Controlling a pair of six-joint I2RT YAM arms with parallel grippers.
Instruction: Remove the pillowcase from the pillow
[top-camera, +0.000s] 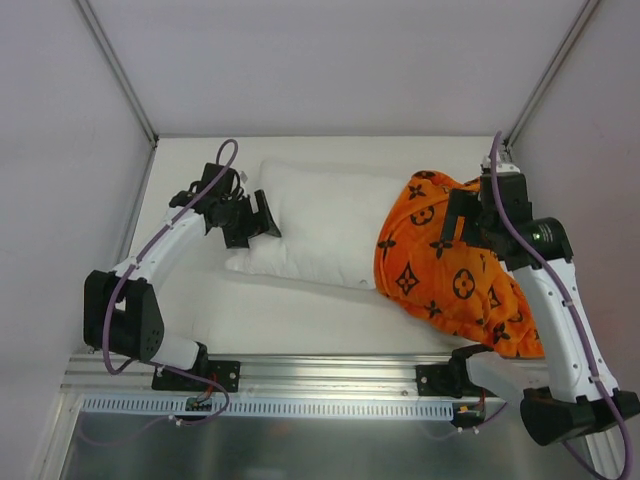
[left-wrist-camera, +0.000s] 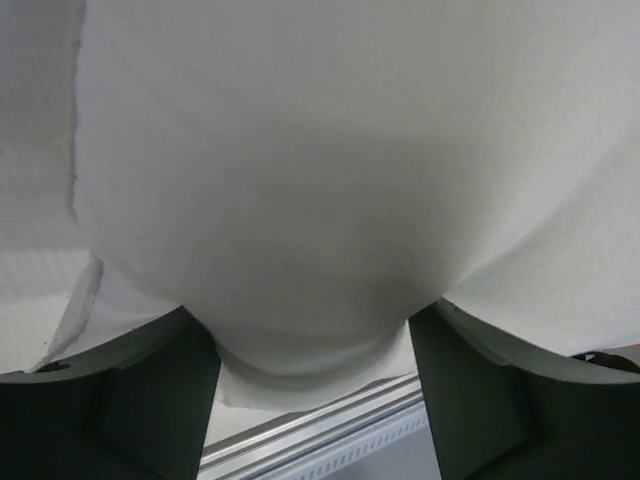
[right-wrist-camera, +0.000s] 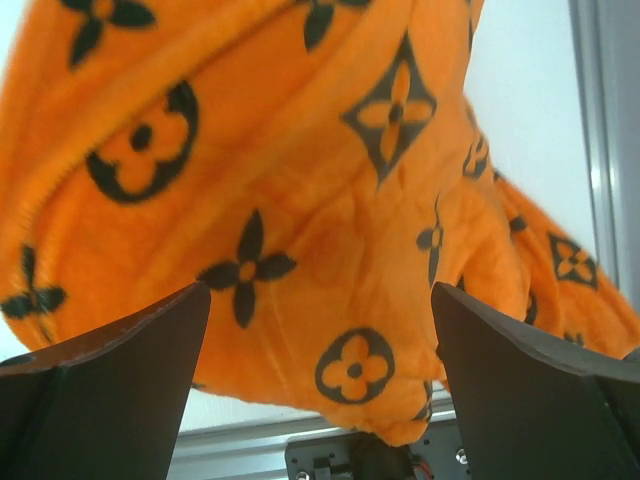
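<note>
The white pillow (top-camera: 320, 228) lies across the middle of the table, its right end still inside the orange pillowcase (top-camera: 455, 275) with black flower motifs. The case is bunched up at the right and trails toward the near edge. At the pillow's left end my left gripper (top-camera: 262, 215) stands open. In the left wrist view the pillow (left-wrist-camera: 330, 180) bulges between the wide-apart fingers (left-wrist-camera: 130, 390). Over the top of the pillowcase (right-wrist-camera: 300, 190) my right gripper (top-camera: 462, 215) is open, its fingers (right-wrist-camera: 100, 390) apart with orange plush hanging between and beyond them.
White walls and slanted metal posts (top-camera: 118, 70) enclose the table (top-camera: 300, 315) at the back and sides. An aluminium rail (top-camera: 330, 372) with the arm bases runs along the near edge. The pillowcase's lower end lies beside the right arm base (top-camera: 470, 372).
</note>
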